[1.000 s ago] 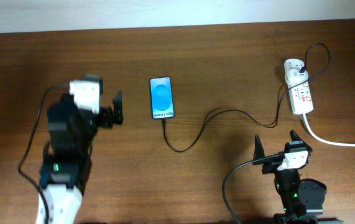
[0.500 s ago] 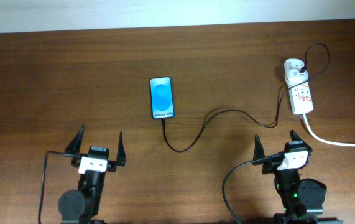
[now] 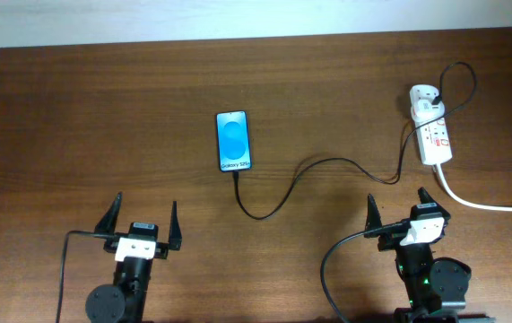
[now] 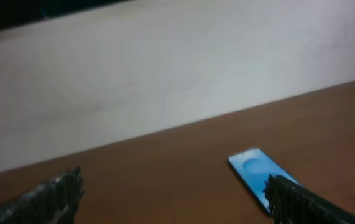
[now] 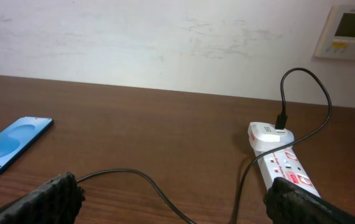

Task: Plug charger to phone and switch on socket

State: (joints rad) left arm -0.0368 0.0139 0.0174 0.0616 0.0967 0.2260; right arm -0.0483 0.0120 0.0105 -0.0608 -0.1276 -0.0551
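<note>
Along the bottom edge the left gripper [image 3: 145, 208] and right gripper [image 3: 397, 197] are sitting spread open, empty. Beyond, the charger [image 3: 305, 170] is curling to the phone [image 3: 234, 141], upper centre. Farthest, upper right, the socket [image 3: 433, 135] is lying lengthwise up-frame, above the nearer right gripper.

The desk [image 3: 103, 90] is dark brown wood with a fine lengthwise grain. A pale, slightly scuffed wall [image 3: 238, 18] runs along its far edge. On that wall, above the far right corner of the desk, hangs a whitish control panel [image 5: 349, 32] with a small greyish screen.
</note>
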